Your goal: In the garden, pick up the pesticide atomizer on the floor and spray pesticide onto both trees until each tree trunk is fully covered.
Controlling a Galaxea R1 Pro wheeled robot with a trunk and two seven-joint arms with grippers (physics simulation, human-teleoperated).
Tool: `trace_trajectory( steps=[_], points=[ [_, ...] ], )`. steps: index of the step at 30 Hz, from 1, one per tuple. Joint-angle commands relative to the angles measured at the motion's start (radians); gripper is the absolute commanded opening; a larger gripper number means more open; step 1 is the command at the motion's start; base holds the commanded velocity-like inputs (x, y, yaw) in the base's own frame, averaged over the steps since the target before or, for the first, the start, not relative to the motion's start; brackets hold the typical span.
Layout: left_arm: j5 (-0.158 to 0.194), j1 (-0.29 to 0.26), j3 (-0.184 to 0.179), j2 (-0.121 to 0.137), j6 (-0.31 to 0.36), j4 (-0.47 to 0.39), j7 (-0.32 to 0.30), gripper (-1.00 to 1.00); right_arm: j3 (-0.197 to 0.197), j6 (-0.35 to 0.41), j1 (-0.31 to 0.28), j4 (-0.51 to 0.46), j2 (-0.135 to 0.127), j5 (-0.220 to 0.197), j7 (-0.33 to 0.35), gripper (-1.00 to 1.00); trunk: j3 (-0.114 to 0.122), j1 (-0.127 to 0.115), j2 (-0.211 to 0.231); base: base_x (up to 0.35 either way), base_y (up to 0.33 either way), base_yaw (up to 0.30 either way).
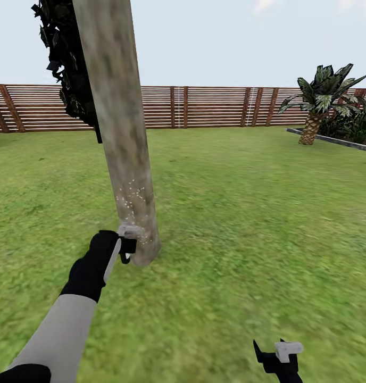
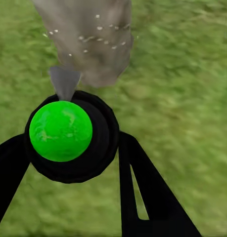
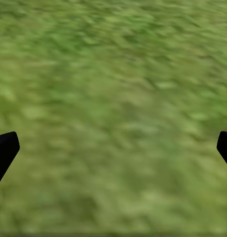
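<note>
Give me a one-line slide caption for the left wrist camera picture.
Left gripper jaws hold the green-topped pesticide atomizer, nozzle aimed at the speckled tree trunk base.

wooden fence (image 1: pixel 215 106) behind grass (image 1: pixel 247 213), small palm (image 1: pixel 321 101) far right.

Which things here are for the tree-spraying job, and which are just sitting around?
For the job:
- sprayer, held in the left gripper
- tree trunk, with white specks low down

Just around:
- palm tree by the fence
- grass
- right gripper, open over grass, holding nothing
</note>
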Motion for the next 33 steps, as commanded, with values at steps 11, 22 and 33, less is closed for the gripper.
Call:
trace_trajectory(
  steps=[11,22,33],
  points=[
    [0.012,0.006,-0.071,-0.048,-0.001,0.043,-0.002,-1.00,0.000,0.000,0.000,0.000,0.000,0.000,0.000,1.00,0.000,0.000,0.000,0.000,0.000,0.000],
    [0.007,0.038,-0.069,0.019,-0.005,0.062,-0.001,-1.00,0.000,0.000,0.000,0.000,0.000,0.000,0.000,1.00,0.000,0.000,0.000,0.000,0.000,0.000],
    [0.035,0.062,0.000,0.080,-0.041,0.084,-0.003,-1.00,0.000,0.000,0.000,0.000,0.000,0.000,0.000,1.00,0.000,0.000,0.000,0.000,0.000,0.000]
  ],
)
